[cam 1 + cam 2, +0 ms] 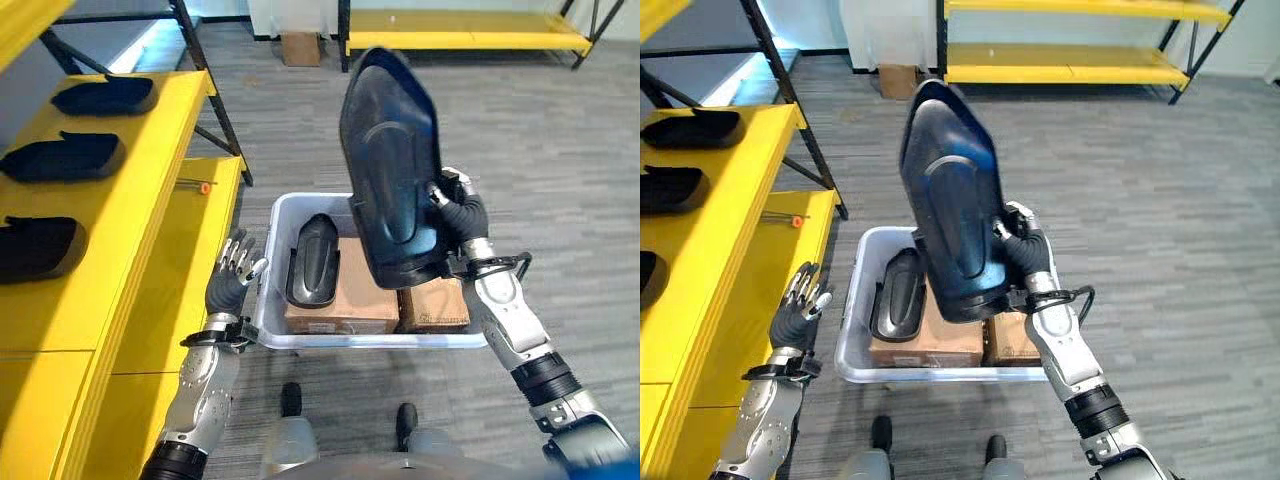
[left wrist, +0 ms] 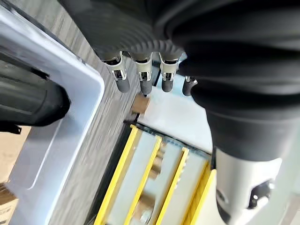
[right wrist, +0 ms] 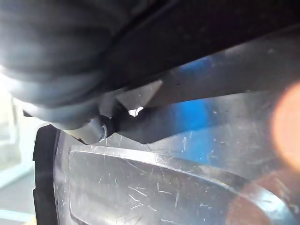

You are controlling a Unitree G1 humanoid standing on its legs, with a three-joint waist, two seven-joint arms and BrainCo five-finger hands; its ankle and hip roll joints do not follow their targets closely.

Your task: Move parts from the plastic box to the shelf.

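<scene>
Right hand (image 1: 458, 212): fingers curled tight on a big glossy black moulded plastic part (image 1: 392, 170), held upright over the pale grey plastic box (image 1: 272, 318).
Left hand (image 1: 236, 268): fingers relaxed, holding nothing, just beside the box.
In the box: another black part (image 1: 312, 260) lying on cardboard cartons (image 1: 345, 305).

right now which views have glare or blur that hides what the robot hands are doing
Right wrist view: an orange flare sits at one edge and blue reflections streak the scratched black part, with the dark cover blurred up close, so the grip is unreadable there. Left wrist view: a bright washed-out patch lies past the left robot hand, whose fingers stay sharp. Left eye view: even light; the right robot hand holds the part clearly.
</scene>
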